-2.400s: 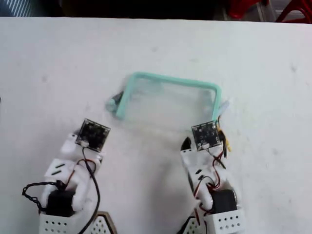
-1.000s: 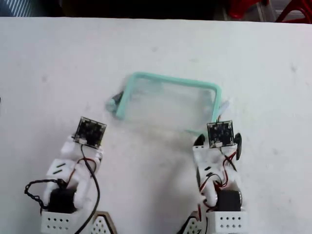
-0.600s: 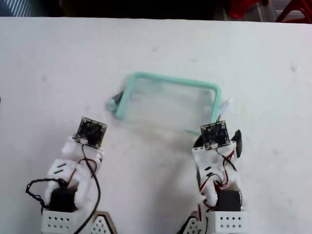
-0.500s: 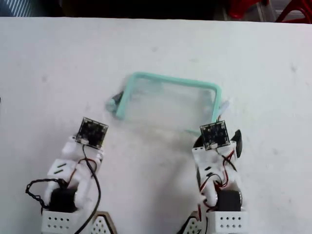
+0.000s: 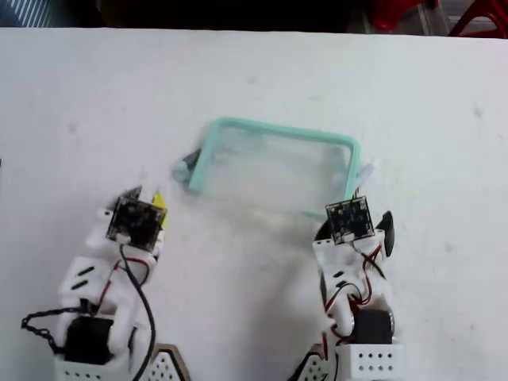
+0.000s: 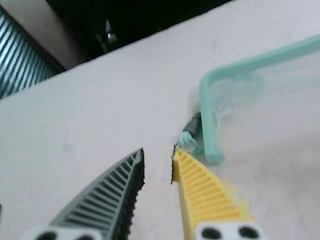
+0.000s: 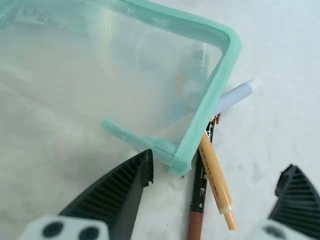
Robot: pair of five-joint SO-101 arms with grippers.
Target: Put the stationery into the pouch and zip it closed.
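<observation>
A clear pouch with mint-green trim lies flat mid-table. Its dark zipper pull sticks out at the left corner, just beyond my left gripper. That gripper is narrowly open, one grey finger and one yellow finger, with nothing between them. My right gripper stands wide open over the pouch's near right corner. Beside that corner lie a tan pen, a brown pen and a pale marker, all outside the pouch. In the high view the marker pokes out by the trim.
The white tabletop spreads on all sides of the pouch. Both arm bases sit at the near edge, the right one below the pouch's right corner. Dark room and a red chair lie beyond the far edge.
The left arm has moved left and slightly back, with its fingers near the zipper pull. The right arm earlier shifted right and opened; over the last half second it has kept still.
</observation>
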